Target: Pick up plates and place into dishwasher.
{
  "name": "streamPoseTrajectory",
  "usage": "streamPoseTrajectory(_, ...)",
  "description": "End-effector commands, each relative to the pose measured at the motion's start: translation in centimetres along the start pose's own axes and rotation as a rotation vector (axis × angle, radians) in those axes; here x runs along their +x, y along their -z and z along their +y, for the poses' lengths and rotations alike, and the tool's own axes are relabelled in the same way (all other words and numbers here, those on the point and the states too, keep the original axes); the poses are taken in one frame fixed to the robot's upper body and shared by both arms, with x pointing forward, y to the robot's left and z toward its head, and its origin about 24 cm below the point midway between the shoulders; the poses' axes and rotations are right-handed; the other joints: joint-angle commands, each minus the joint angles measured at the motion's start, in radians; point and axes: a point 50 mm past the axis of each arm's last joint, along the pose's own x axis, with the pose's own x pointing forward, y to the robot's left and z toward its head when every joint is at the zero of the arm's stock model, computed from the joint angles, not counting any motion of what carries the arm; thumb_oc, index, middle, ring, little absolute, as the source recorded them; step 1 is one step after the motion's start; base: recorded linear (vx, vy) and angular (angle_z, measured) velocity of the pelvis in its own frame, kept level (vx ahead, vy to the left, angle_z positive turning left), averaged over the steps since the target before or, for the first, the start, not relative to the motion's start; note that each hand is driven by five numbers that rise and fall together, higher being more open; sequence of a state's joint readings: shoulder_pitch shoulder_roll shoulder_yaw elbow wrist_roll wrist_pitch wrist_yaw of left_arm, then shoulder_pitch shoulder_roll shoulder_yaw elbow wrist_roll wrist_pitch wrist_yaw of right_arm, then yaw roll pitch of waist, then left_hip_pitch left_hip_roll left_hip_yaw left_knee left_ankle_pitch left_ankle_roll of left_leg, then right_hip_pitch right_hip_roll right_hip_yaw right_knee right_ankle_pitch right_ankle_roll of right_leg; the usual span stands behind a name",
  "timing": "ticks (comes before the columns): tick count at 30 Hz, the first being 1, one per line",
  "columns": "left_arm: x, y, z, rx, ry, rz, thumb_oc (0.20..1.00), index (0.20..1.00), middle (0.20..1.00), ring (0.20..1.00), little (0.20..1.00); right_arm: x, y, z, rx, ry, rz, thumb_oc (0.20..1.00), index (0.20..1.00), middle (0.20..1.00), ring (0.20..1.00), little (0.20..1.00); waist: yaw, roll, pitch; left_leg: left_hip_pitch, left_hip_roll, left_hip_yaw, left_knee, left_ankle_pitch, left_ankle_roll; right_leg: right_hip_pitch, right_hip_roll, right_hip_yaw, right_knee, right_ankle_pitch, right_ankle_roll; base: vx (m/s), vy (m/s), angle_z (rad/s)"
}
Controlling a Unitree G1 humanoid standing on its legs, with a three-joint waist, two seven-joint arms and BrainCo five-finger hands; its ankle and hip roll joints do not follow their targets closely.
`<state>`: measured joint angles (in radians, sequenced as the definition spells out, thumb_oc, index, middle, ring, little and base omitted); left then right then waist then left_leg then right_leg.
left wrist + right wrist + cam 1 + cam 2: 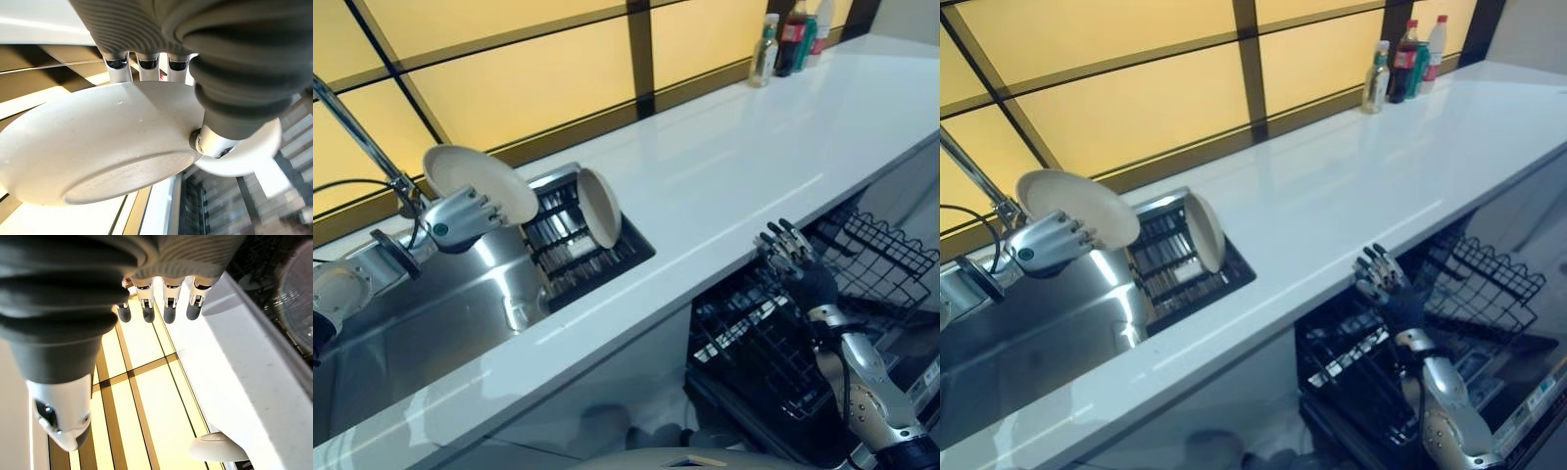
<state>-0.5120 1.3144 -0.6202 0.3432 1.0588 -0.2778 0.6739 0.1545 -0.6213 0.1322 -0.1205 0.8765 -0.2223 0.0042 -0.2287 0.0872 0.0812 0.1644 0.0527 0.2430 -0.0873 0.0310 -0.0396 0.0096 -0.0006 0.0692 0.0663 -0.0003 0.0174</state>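
A long white glossy counter (734,166) runs from near left to far right, with a stainless steel sink (431,313) sunk into its left end. A black slotted drying rack (578,250) sits in the sink's right part, and a round white plate (599,208) stands on edge in it. Left of that, the left hand (460,217) holds a second round white plate (480,183) above the sink. A cluster of bottles (791,37) stands at the counter's far end. Below the counter's front edge, at right, lies the black wire dishwasher rack (773,343), the right hand (790,257) above it.

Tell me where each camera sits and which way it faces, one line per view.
Left eye view: head, looking down at sink, counter; both hands.
Right eye view: same scene; left hand gripping plate, right hand over dishwasher rack.
Left wrist view: under the held plate.
Right wrist view: along straight fingers toward the window.
Shared: the held plate.
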Motion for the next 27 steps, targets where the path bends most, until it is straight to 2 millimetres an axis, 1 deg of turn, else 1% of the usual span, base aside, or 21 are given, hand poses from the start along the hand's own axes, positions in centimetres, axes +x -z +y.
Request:
streamPoseTrajectory(1, 0.0, 5.2, 4.1, -0.136, -0.258, 0.293, 0.2, 0.2, 0.2, 0.2, 0.2, 1.1, -2.8, 2.4, 0.027, -0.095, -0.188, 1.0, 1.0, 1.0, 1.0, 1.0, 0.014, -0.033, -0.074, -0.068, 0.037, -0.065, 0.045, -0.03, -0.008, 0.007, -0.063, -0.011, -0.037, -0.004, 0.127, -0.07, 0.008, 0.05)
streamPoseTrajectory(3, 0.0, 5.1, 4.7, -0.223, -0.328, 0.331, 0.2, 0.2, 0.2, 0.2, 0.2, 1.2, -2.9, 2.3, 0.026, -0.08, -0.208, 1.0, 1.0, 1.0, 1.0, 1.0, 0.021, -0.037, -0.077, -0.071, 0.036, -0.072, 0.044, -0.03, -0.008, 0.006, -0.063, -0.013, -0.038, -0.004, 0.126, -0.08, 0.007, 0.07)
streamPoseTrajectory(4, 0.0, 4.9, 5.0, -0.324, -0.4, 0.365, 0.2, 0.2, 0.2, 0.2, 0.2, 1.2, -3.0, 2.3, 0.018, -0.068, -0.228, 1.0, 1.0, 1.0, 1.0, 1.0, 0.028, -0.042, -0.078, -0.071, 0.034, -0.077, 0.041, -0.029, -0.007, 0.006, -0.062, -0.014, -0.04, -0.002, 0.125, -0.08, 0.011, 0.04)
streamPoseTrajectory(5, -0.1, 4.8, 5.1, -0.358, -0.422, 0.375, 0.2, 0.2, 0.2, 0.2, 0.2, 1.3, -3.1, 2.2, 0.014, -0.062, -0.236, 1.0, 1.0, 1.0, 1.0, 1.0, 0.03, -0.043, -0.079, -0.072, 0.033, -0.08, 0.04, -0.029, -0.007, 0.006, -0.062, -0.015, -0.041, -0.002, 0.124, -0.1, 0.019, 0.05)
streamPoseTrajectory(6, 0.1, 4.3, 5.5, -0.44, -0.484, 0.386, 0.2, 0.2, 0.2, 0.2, 0.2, 1.4, -3.2, 2.2, 0.002, -0.046, -0.258, 1.0, 1.0, 1.0, 1.0, 1.0, 0.037, -0.047, -0.082, -0.075, 0.031, -0.088, 0.038, -0.028, -0.006, 0.006, -0.061, -0.016, -0.042, -0.002, 0.123, -0.09, 0.018, 0.1)
streamPoseTrajectory(8, 0.0, 3.9, 5.9, -0.536, -0.539, 0.403, 0.2, 0.2, 0.2, 0.2, 0.2, 1.5, -3.5, 2.2, -0.011, -0.035, -0.279, 1.0, 1.0, 1.0, 1.0, 1.0, 0.041, -0.05, -0.085, -0.076, 0.029, -0.096, 0.035, -0.028, -0.005, 0.005, -0.061, -0.017, -0.042, -0.003, 0.122, -0.09, 0.015, 0.18)
streamPoseTrajectory(9, 0.2, 3.5, 6.3, -0.638, -0.595, 0.405, 0.2, 0.2, 0.2, 0.2, 0.2, 1.5, -3.8, 2.2, -0.02, -0.021, -0.3, 1.0, 1.0, 1.0, 1.0, 1.0, 0.047, -0.054, -0.088, -0.077, 0.028, -0.103, 0.033, -0.027, -0.005, 0.005, -0.061, -0.017, -0.043, -0.003, 0.12, -0.09, 0.012, 0.12)
streamPoseTrajectory(11, 0.0, 3.0, 6.8, -0.742, -0.653, 0.412, 0.2, 0.2, 0.2, 0.2, 0.2, 1.5, -4.1, 2.3, -0.035, -0.009, -0.322, 1.0, 1.0, 1.0, 1.0, 1.0, 0.051, -0.056, -0.09, -0.079, 0.026, -0.111, 0.03, -0.027, -0.005, 0.004, -0.062, -0.018, -0.044, -0.003, 0.12, -0.08, 0.012, 0.04)
streamPoseTrajectory(13, 0.2, 2.1, 7.3, -0.959, -0.738, 0.415, 0.2, 0.2, 0.2, 0.2, 0.2, 1.5, -4.5, 2.3, -0.062, 0.018, -0.362, 1.0, 1.0, 1.0, 1.0, 1.0, 0.058, -0.062, -0.092, -0.078, 0.022, -0.121, 0.024, -0.027, -0.002, 0.005, -0.062, -0.02, -0.047, -0.002, 0.119, -0.09, 0.009, 0.03)
streamPoseTrajectory(18, 0.3, -0.5, 7.9, -1.453, -0.922, 0.336, 0.2, 0.2, 0.2, 0.2, 0.2, 1.7, -5.4, 2.3, -0.098, 0.087, -0.445, 1.0, 1.0, 1.0, 1.0, 1.0, 0.075, -0.07, -0.093, -0.081, 0.014, -0.144, 0.017, -0.029, 0.0, 0.006, -0.064, -0.025, -0.051, -0.001, 0.115, -0.09, 0.003, 0.09)
streamPoseTrajectory(21, 0.3, -2.1, 8.1, -1.741, -1.013, 0.236, 0.2, 0.2, 0.2, 0.2, 0.2, 1.6, -6.2, 2.1, -0.119, 0.153, -0.514, 1.0, 1.0, 1.0, 1.0, 1.0, 0.079, -0.073, -0.09, -0.082, 0.011, -0.148, 0.015, -0.032, 0.0, 0.007, -0.064, -0.026, -0.057, 0.003, 0.112, -0.08, 0.003, 0.08)
streamPoseTrajectory(23, 0.5, -2.9, 8.3, -1.861, -1.057, 0.17, 0.2, 0.2, 0.2, 0.2, 0.2, 1.3, -6.9, 1.6, -0.136, 0.225, -0.567, 1.0, 1.0, 1.0, 1.0, 1.0, 0.078, -0.073, -0.088, -0.082, 0.011, -0.147, 0.013, -0.034, 0.001, 0.007, -0.065, -0.025, -0.06, 0.005, 0.111, -0.08, 0.007, 0.04)
streamPoseTrajectory(27, 1.1, -4.0, 8.5, -2.12, -1.116, 0.03, 0.2, 0.2, 0.2, 0.2, 0.2, 0.5, -8.7, -0.2, -0.179, 0.439, -0.692, 1.0, 1.0, 1.0, 1.0, 1.0, 0.075, -0.073, -0.087, -0.087, 0.011, -0.146, 0.011, -0.037, 0.001, 0.004, -0.067, -0.023, -0.065, 0.01, 0.112, -0.07, 0.012, 0.0)
